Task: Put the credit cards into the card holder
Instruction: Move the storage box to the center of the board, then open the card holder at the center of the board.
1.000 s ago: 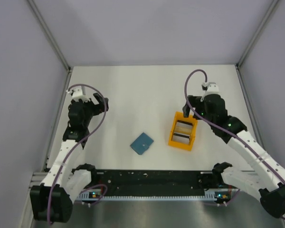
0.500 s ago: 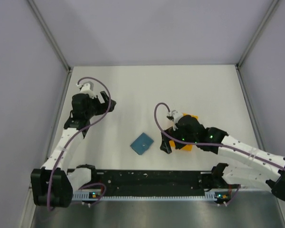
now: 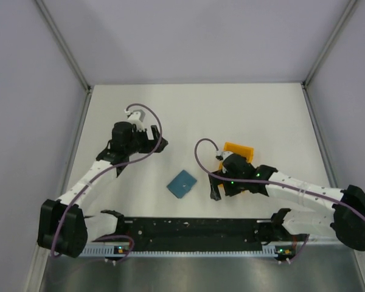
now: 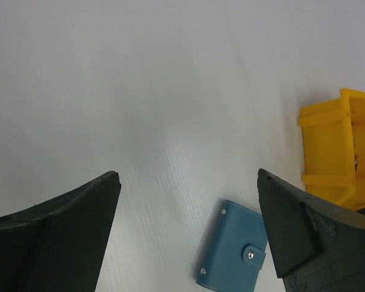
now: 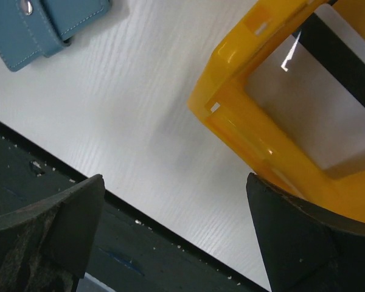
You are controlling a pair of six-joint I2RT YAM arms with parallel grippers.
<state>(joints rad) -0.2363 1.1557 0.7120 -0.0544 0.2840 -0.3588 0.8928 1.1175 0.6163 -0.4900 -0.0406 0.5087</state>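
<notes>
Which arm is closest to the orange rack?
The right arm: its fingers sit right beside the rack. The left arm is farther off, past the wallet.

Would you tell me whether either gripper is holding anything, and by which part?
Nothing is held: the left gripper and right gripper both stand open and empty.
</notes>
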